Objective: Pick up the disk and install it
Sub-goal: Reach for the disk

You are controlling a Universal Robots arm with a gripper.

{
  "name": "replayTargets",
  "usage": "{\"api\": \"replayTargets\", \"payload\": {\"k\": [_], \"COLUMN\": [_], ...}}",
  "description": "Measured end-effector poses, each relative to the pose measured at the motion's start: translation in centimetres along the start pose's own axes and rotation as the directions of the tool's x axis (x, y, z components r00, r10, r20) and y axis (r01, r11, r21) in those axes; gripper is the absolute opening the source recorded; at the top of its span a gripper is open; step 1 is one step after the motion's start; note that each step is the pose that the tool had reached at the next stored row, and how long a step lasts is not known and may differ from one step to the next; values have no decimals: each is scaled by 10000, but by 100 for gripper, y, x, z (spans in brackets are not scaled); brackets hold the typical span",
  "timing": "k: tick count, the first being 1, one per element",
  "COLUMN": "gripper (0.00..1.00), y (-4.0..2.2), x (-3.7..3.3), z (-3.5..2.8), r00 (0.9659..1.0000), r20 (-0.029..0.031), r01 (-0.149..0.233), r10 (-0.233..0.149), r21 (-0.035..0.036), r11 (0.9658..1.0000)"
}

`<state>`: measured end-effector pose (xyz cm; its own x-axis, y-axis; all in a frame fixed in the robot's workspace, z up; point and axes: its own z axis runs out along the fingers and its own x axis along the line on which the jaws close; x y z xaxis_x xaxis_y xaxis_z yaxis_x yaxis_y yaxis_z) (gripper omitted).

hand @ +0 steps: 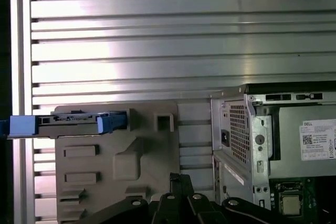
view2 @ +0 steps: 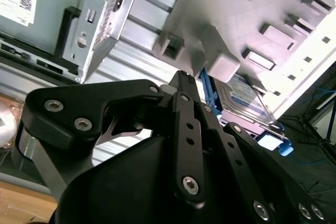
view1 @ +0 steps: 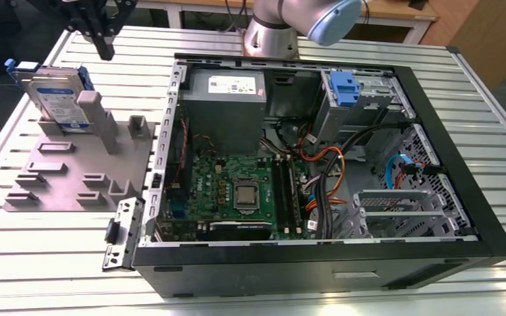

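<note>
So here's the setup from where I'm standing. The disk isn't in the machine. It's standing upright on its edge in a slot of a grey holder plate, which lies on the ribbed metal surface just off the exterior view's left of the open computer case. You can see the blue carrier frame wrapped around the disk's edges and the white-and-blue label on its face.

The tool hovers above the disk, a bit toward the exterior view's right, and is clearly apart from it, touching nothing. As far as I can make out, its black fingers are pressed together with nothing between them. In both wrist views the tips meet in one narrow point.

In the first wrist view the disk is seen edge-on, with one blue end sticking out past the holder's left edge and the other over the holder. In the second wrist view it sits beyond the fingers, tucked against the holder's raised blocks.

Inside the case:
- a green motherboard in the middle
- a grey metal box with a white sticker up at the back
- a metal drive cage with a blue tab next to that box, on the exterior view's right
- a mess of cables

The arm's base is mounted behind the case.
</note>
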<state>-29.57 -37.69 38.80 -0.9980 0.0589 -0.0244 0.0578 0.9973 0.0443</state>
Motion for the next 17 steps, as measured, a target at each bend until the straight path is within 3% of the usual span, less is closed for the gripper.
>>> {"api": "replayTargets", "payload": {"k": [6, 17], "gripper": [11, 11], "y": [20, 21], "x": [128, 141], "z": [14, 15], "r00": [10000, 10000], "r20": [0, 0], "r01": [0, 0], "r10": [0, 0], "r21": [0, 0], "r11": [10000, 10000]}}
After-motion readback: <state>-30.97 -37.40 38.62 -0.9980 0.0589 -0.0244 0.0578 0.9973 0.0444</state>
